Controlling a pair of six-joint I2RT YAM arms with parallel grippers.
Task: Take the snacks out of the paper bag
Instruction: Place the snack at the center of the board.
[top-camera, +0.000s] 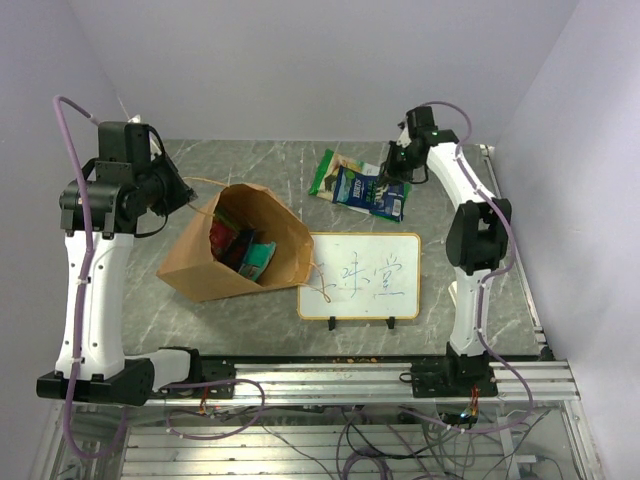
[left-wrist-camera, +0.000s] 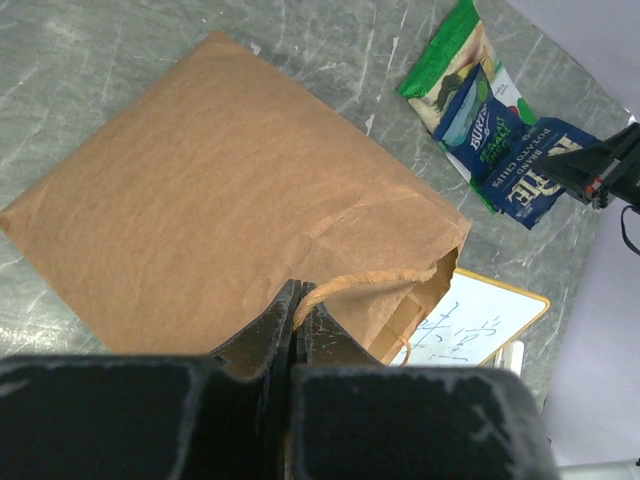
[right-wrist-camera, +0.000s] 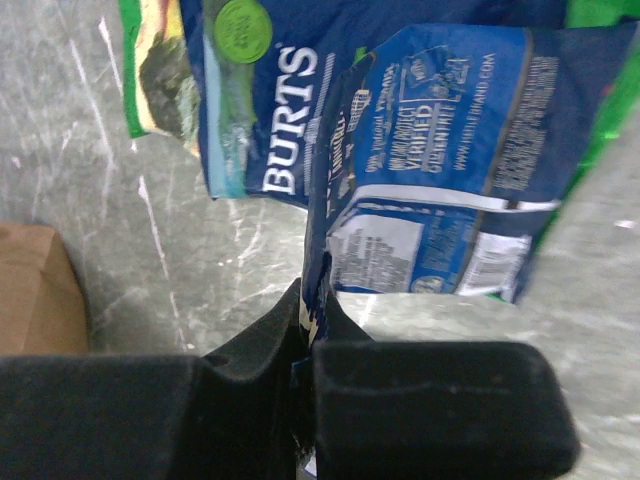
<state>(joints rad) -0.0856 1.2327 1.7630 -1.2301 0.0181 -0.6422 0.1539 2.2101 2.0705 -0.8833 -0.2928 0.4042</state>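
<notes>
The brown paper bag (top-camera: 200, 262) lies on its side with its mouth open toward the whiteboard; it also shows in the left wrist view (left-wrist-camera: 210, 200). Red and green snack packets (top-camera: 243, 250) show inside it. My left gripper (top-camera: 188, 196) (left-wrist-camera: 298, 302) is shut on the bag's string handle (left-wrist-camera: 360, 281). A green chip bag (top-camera: 333, 168) (left-wrist-camera: 440, 58) and a Burts packet (right-wrist-camera: 260, 100) lie on the table at the back. My right gripper (top-camera: 396, 172) (right-wrist-camera: 312, 300) is shut on the edge of a dark blue packet (right-wrist-camera: 440, 150) beside them.
A framed whiteboard (top-camera: 360, 275) with writing lies right of the bag's mouth, near the front edge. Walls close the table at the back and sides. A metal rail (top-camera: 330, 380) with the arm bases runs along the front.
</notes>
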